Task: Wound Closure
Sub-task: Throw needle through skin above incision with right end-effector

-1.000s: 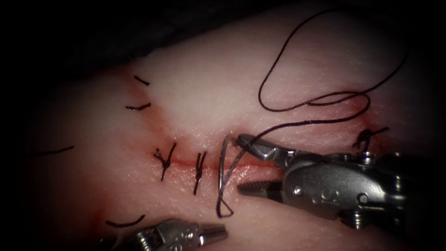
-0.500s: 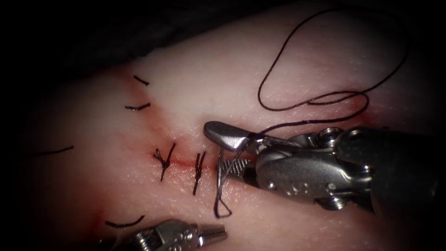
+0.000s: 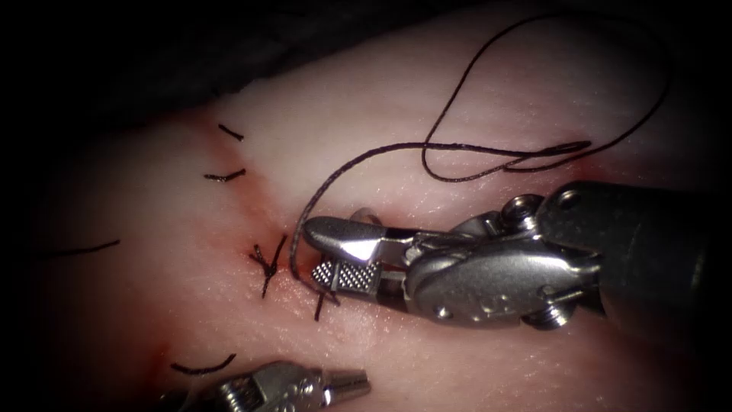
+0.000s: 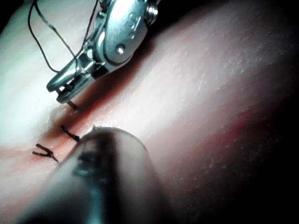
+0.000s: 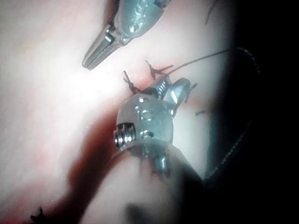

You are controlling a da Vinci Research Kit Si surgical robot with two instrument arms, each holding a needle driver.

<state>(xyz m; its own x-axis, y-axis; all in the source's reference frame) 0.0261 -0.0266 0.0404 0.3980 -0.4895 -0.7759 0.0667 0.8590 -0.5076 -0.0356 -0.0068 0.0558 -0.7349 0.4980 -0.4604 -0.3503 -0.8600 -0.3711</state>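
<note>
Needle point(image 3: 367, 216): a short pale arc shows just beyond the far jaw of the right hand point(image 3: 324, 255). It is judged to be part of the needle's curve. The rest is hidden behind that jaw, so its long axis, and whether it sits in the tissue point(image 3: 381, 99), cannot be told.

Right hand: it comes in from the right and lies over the cut point(image 3: 284, 267). Its jaws stand apart, and no grip on the needle can be confirmed. The left wrist view shows the same hand point(image 4: 60, 91) with a gap between the jaws.

Thread point(image 3: 343, 164): it crosses the mouth of the right hand at the cut. It then arcs far and right over the tissue into loose loops.

Stitches: one stitch point(image 3: 267, 263) lies just left of the jaw tips. A second stitch point(image 3: 322, 305) lies just near the near jaw.

Left hand point(image 3: 352, 379): it is on the near side of the cut, well apart from the needle. Its jaws are together and hold nothing. The right wrist view agrees point(image 5: 91, 59).

Judgement: the right hand is much the nearer to the needle, which lies at its own mouth on the far side.

Cut ends point(image 3: 225, 176) lie scattered on the tissue to the left.
</note>
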